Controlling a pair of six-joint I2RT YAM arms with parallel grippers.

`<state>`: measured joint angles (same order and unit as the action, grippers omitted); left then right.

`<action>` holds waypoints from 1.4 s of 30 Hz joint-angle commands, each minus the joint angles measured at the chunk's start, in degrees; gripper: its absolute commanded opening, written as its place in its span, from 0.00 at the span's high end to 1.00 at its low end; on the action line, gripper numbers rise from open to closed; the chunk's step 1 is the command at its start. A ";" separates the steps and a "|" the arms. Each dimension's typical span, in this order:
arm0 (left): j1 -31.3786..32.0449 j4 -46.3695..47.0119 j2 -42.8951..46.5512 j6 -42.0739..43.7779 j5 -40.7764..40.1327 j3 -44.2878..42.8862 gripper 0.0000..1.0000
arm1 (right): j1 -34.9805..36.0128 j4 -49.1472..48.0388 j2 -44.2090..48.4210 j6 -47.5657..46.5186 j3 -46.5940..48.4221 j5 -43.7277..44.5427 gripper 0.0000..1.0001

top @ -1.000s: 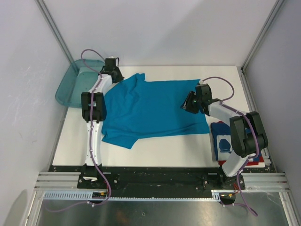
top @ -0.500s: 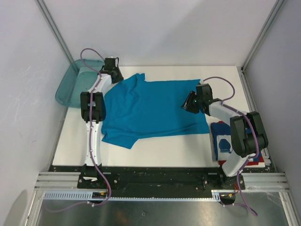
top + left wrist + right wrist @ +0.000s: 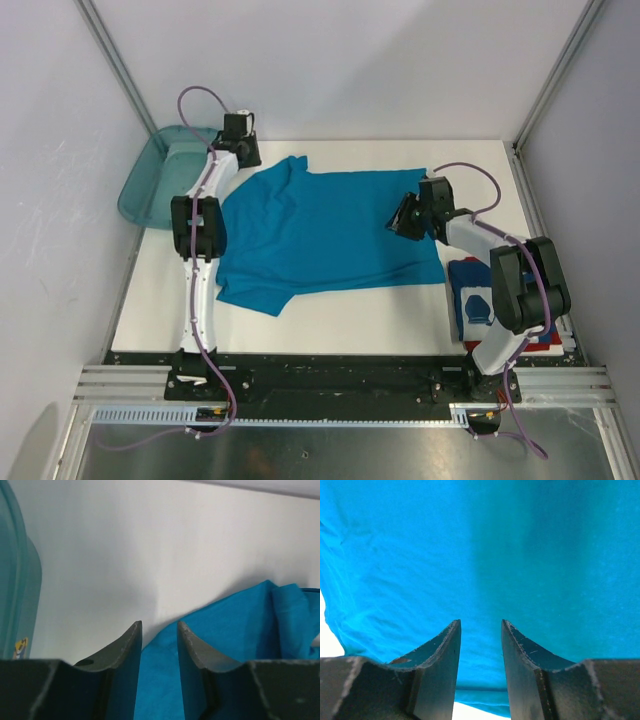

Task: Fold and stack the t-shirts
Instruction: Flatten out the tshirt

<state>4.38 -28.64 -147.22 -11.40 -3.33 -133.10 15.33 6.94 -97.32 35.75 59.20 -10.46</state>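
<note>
Top view: teal-blue t-shirt (image 3: pixel 320 235) lies spread on the white table (image 3: pixel 350 322), unfolded, filling the middle of the surface; one sleeve points toward the near-left corner, and the cloth is rumpled at the far-left corner.

Folded dark blue shirt (image 3: pixel 472 292), white print up, sits at the near-right of the table, just beside the teal shirt's right edge; contact between the two cannot be told; a red edge shows at its near-right side; the right arm (image 3: pixel 522 288) crosses above it and hides a good part of it.

Translucent teal bin (image 3: pixel 135 195) hangs off the far-left corner of the table, apart from the shirt.

Left arm (image 3: pixel 198 262) runs along the shirt's left edge and covers a strip of it in the top view.

Left gripper (image 3: pixel 159 626): at the far-left corner of the teal shirt, between bin and cloth; fingers (image 3: pixel 127 645) parted by a narrow gap; blue cloth shows below and through the gap, not clamped at the tips; bare table ahead, bin wall at the left margin of the wrist view.

Right gripper (image 3: pixel 480 625): over the right part of the teal shirt, near its right edge; fingers (image 3: pixel 520 650) likewise a little apart, nothing pinched; cloth fills nearly the whole wrist view, smooth with faint creases on the left; slivers of white table show at the bottom and lower-left.
</note>
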 commanded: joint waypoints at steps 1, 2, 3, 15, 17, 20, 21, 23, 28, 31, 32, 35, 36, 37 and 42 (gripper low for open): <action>1.96 0.54 0.39 7.57 -0.03 -3.39 0.61 | -1.18 -1.13 -0.07 -1.14 2.62 -1.15 0.58; 2.35 0.53 0.41 8.65 -0.50 -3.04 0.60 | -1.31 -1.00 -0.11 -1.22 2.74 -1.24 0.58; 2.54 0.52 0.38 9.45 -0.74 -2.65 0.60 | -1.51 -0.94 -0.18 -1.26 2.79 -1.37 0.58; 3.06 -0.22 0.06 9.03 -7.99 -0.59 0.56 | -1.74 -0.74 -0.93 -1.28 2.85 -2.42 0.58; 3.08 -0.26 0.37 8.83 -9.14 0.34 0.54 | -1.72 -0.91 -1.09 -1.16 2.85 -2.56 0.58; 3.09 -1.35 -0.48 9.74 -8.74 -0.50 0.53 | -1.82 -1.10 -1.49 -1.08 2.85 -2.91 0.58; 3.09 -1.56 -0.59 9.91 -8.59 -0.54 0.53 | -1.85 -1.16 -1.61 -1.01 2.85 -3.00 0.57; 3.09 -1.69 -0.72 10.15 -8.11 -0.07 0.52 | -1.86 -1.19 -1.79 -0.96 2.96 -3.30 0.58; 3.18 -2.74 -1.29 10.44 -7.26 -0.29 0.56 | -1.82 -0.90 -2.02 -0.90 3.19 -3.66 0.57; 3.20 -2.77 -1.31 10.51 -6.79 -0.21 0.58 | -1.84 -1.01 -2.37 -0.85 3.16 -3.98 0.58; 3.19 -2.79 -1.27 10.47 -6.52 -0.09 0.59 | -1.82 -1.03 -2.49 -0.81 3.18 -4.10 0.58; 3.18 -3.08 -1.09 10.37 -5.11 0.50 0.60 | -1.84 -1.09 -2.76 -0.65 3.19 -4.46 0.58; 3.18 -3.30 -1.07 10.31 -4.62 0.71 0.60 | -1.86 -1.12 -2.82 -0.66 3.24 -4.51 0.58; 3.18 -3.55 -1.11 10.15 -4.38 0.98 0.60 | -1.88 -1.13 -2.80 -0.67 3.27 -4.54 0.58; 3.18 -4.37 -1.58 9.66 -4.83 0.46 0.64 | -1.93 -1.17 -2.99 -0.63 3.29 -4.81 0.58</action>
<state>7.44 -32.36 -148.20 -2.52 -8.69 -132.44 13.63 6.96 -99.92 35.33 60.47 -14.37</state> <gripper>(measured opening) 0.380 0.425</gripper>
